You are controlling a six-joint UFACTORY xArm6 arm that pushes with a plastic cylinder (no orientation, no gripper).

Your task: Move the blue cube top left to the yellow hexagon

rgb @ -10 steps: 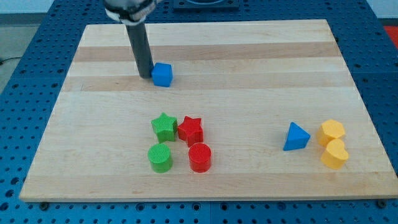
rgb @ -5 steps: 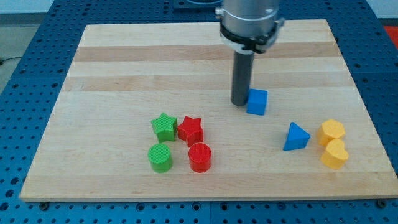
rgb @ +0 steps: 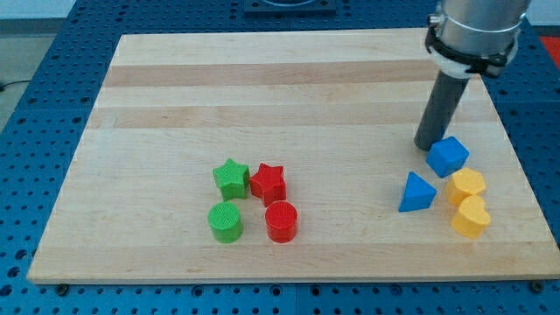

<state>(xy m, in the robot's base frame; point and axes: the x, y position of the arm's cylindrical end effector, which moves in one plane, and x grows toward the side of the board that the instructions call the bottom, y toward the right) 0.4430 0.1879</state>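
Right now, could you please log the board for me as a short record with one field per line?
my tip: at the upper-left edge of the blue cube
blue cube: just above and left of the yellow hexagon, seemingly touching it
yellow hexagon: near the view's right edge
yellow heart: directly below the hexagon
blue triangle: left of the hexagon
green star: beside the red star
green cylinder: beside the red cylinder

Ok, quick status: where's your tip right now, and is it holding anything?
My tip: no pincer, holds nothing; against the upper left of the blue cube, beside the yellow hexagon.
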